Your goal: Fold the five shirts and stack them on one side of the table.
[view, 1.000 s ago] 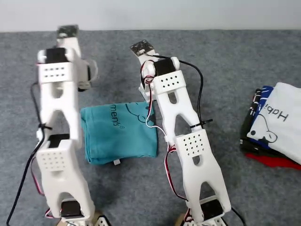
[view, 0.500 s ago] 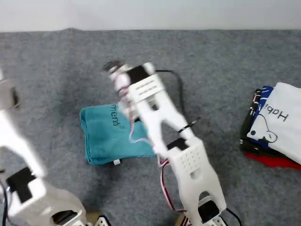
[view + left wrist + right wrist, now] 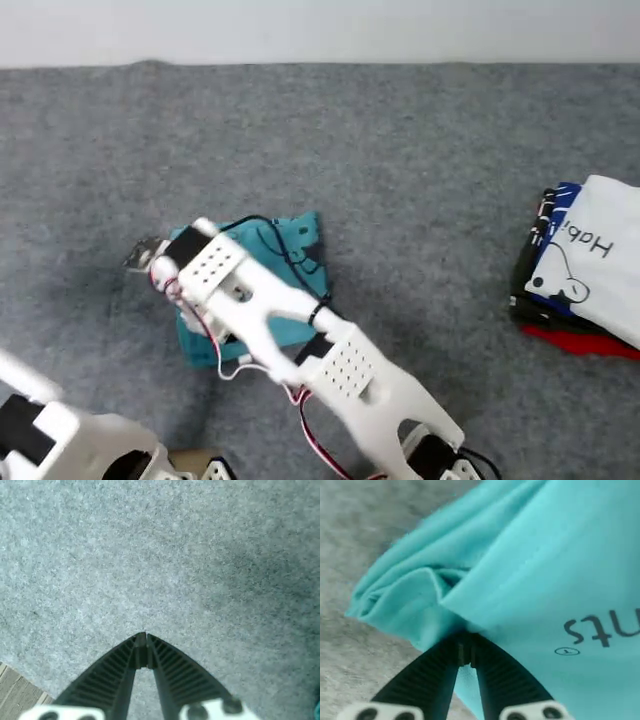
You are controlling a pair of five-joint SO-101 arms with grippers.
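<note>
Since a second ago the white right arm (image 3: 260, 310) has swung low across the folded teal shirt of soft jersey with dark lettering (image 3: 300, 226), and the white left arm (image 3: 60, 440) has pulled back to the near left corner. The teal shirt lies left of centre on the grey felt-covered desk (image 3: 420, 150), well apart from the pile at the right edge.

In the right wrist view its layers bunch into rounded folds along one edge, with a smooth printed panel on top. It looks compact but not quite square.

The right hand (image 3: 465, 652) has its black ribbed jaws pressed together, their tips right at that bunched edge. I cannot tell whether a layer is caught between them. Reaching the near side of the cloth suits either tidying that edge or nudging the bundle toward the pile, I judge.

The left hand (image 3: 145, 650) is likewise pressed together on nothing, above bare felt, probably parked out of the way.

The stack of folded shirts, white on top over blue, black and red (image 3: 590, 270), marks the chosen side.
</note>
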